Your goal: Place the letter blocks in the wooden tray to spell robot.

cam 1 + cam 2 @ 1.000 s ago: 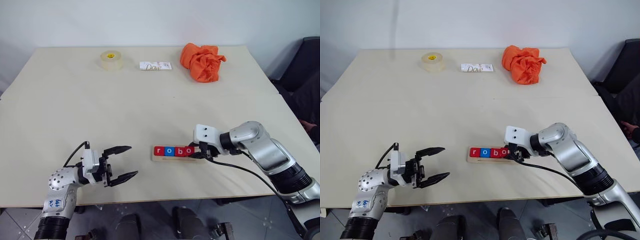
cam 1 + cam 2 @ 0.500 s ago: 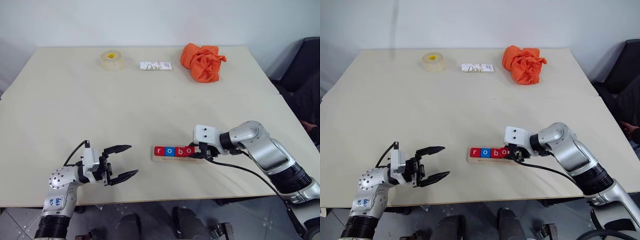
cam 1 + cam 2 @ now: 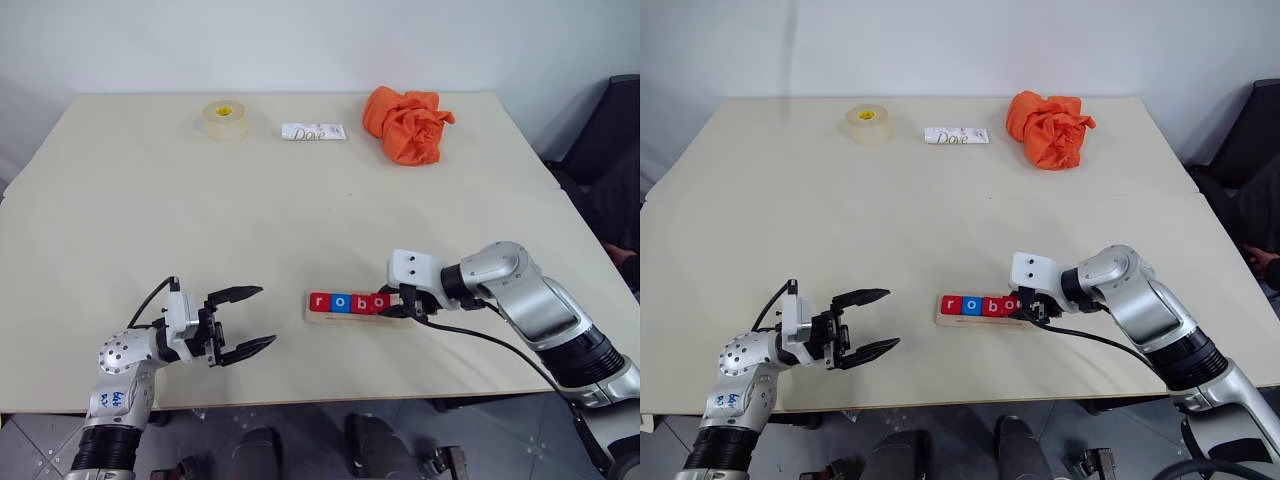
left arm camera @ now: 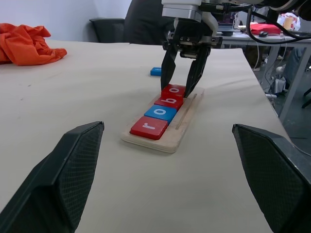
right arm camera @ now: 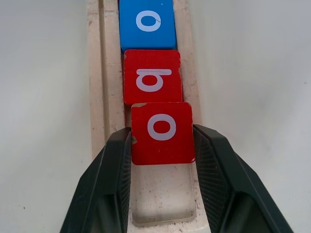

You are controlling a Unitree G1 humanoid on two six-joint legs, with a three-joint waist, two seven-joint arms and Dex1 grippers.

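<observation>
The wooden tray [image 3: 345, 319] lies near the table's front edge with four letter blocks in a row: red r [image 3: 318, 301], blue o [image 3: 338, 302], red b [image 5: 152, 77] and red o [image 5: 162, 132]. My right gripper [image 5: 163, 132] points down at the tray's right end, its fingers [image 5: 114, 160] pressed against both sides of the red o, which sits raised, overlapping the edge of the red b. One more blue block [image 4: 156, 71] lies on the table beyond the tray; its letter is hidden. My left gripper [image 3: 268, 315] hovers open and empty to the left of the tray.
At the table's far side sit a roll of clear tape [image 3: 224, 119], a white Dove packet [image 3: 312, 132] and a crumpled orange cloth [image 3: 406, 122]. A dark chair [image 3: 612, 130] stands off the right edge.
</observation>
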